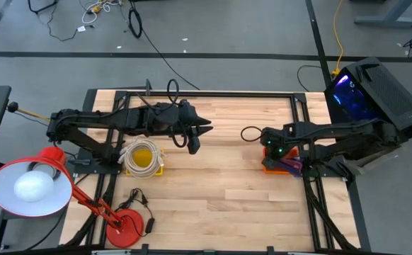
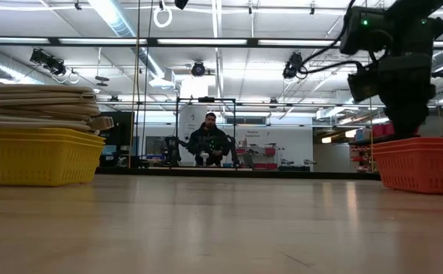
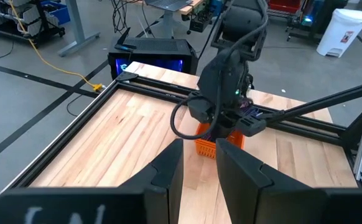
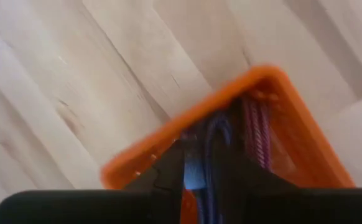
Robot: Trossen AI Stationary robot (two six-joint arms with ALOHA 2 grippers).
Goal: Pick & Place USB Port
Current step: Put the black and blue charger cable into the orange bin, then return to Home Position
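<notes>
- Wooden tabletop (image 1: 213, 177) inside a black frame carries an orange basket (image 1: 273, 161) on my right side and a yellow basket (image 1: 144, 159) holding coiled pale cable on my left; a red desk lamp (image 1: 32, 185) stands at the near-left corner
- My right gripper (image 4: 199, 171) hangs directly over a corner of the orange basket, fingers pointing down into it
- Its fingers stand at a narrow gap, with nothing clamped that I can confirm
- Purple and blue cables (image 4: 255, 134), which I take to be the USB item, lie inside that basket, straight below and just ahead of my fingertips; their strands run lengthwise along the basket wall, roughly in line with the gap
- Whether my fingertips touch the cables yet, I cannot tell
- My left gripper (image 3: 199, 171) waits near the table's middle, fingers slightly parted and empty, facing the orange basket from well apart
- Judgement: the right arm is by far the nearer, and the coming move turns on a short straight descent, with the basket rim just beside the fingers as the main snag risk
</notes>
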